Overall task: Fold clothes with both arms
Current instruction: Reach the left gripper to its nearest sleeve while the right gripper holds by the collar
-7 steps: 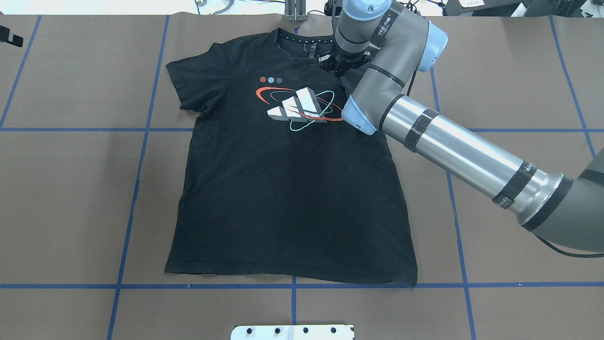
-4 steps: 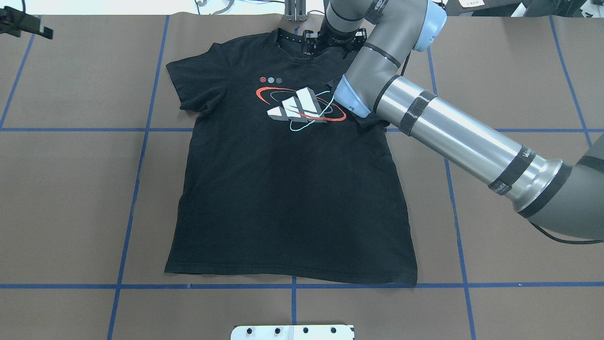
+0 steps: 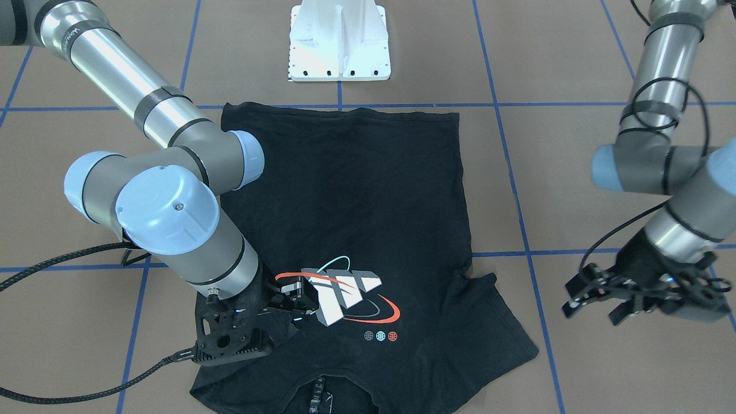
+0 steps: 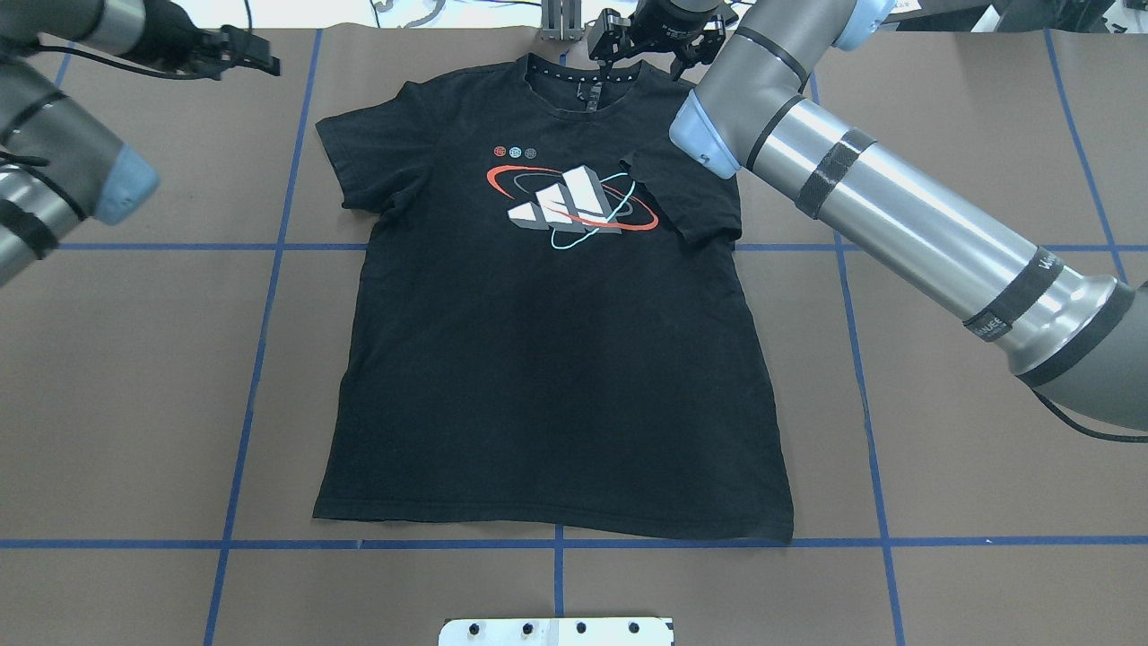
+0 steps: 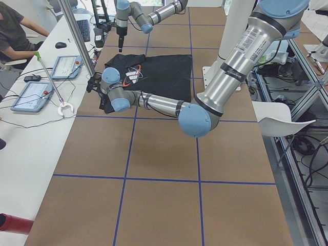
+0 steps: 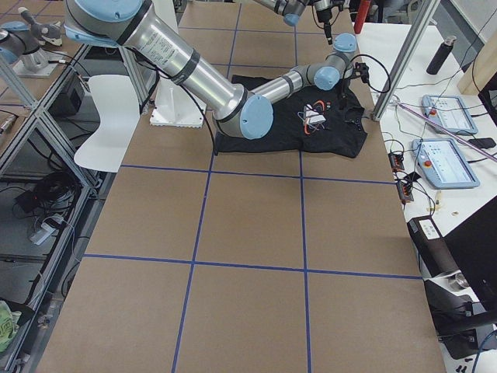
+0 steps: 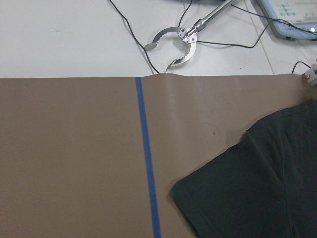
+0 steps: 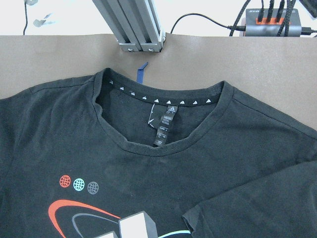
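Left tool (image 3: 595, 302) hangs open and empty above the desk (image 4: 134, 377) near its far edge, apart from the shirt (image 4: 547, 377). The black shirt lies flat, logo (image 4: 569, 205) up, collar (image 4: 574, 85) at the desk's far edge, hem toward the robot's edge, one sleeve (image 4: 686, 193) folded in beside the logo. Right tool (image 4: 655, 40) hovers above the collar, jaws spread, gripping nothing.

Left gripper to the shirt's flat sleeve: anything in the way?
Nothing visible. Only bare brown table lies between the left gripper and that T-shirt sleeve; the right arm is over the opposite side.
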Action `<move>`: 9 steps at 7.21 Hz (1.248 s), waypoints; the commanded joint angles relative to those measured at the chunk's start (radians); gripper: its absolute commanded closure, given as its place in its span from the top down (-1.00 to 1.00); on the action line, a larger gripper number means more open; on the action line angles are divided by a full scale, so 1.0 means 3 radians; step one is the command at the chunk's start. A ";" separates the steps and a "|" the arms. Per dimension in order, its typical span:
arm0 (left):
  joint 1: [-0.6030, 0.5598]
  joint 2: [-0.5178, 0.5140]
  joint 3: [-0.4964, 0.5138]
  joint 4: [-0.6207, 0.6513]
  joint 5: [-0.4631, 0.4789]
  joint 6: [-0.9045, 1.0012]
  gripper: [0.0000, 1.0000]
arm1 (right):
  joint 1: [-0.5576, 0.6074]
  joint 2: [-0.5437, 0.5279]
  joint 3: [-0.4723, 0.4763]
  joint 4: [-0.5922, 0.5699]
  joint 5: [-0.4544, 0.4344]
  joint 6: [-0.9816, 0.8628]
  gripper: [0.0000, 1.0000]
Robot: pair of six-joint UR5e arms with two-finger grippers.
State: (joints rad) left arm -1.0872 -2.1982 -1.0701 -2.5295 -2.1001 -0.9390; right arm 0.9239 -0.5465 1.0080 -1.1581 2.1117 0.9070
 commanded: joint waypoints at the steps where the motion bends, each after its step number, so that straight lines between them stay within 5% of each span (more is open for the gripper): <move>1: 0.0126 -0.0219 0.0544 -0.0398 0.0194 -0.0127 0.91 | 0.0009 -0.0009 0.0020 0.0005 0.0007 -0.0006 1.00; 3: 0.0319 -0.0225 0.0571 -0.0394 0.0449 -0.0127 0.74 | 0.0009 -0.0024 0.0015 0.0000 0.0002 0.0004 1.00; 9: 0.0428 -0.0429 0.1245 -0.0629 0.0665 -0.0132 0.73 | -0.0002 -0.0050 -0.0006 0.0005 -0.0018 -0.0001 1.00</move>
State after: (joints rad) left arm -0.9654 -2.3241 -0.7263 -2.6999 -1.9022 -0.9787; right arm 0.9235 -0.5613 1.0085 -1.1566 2.1074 0.9067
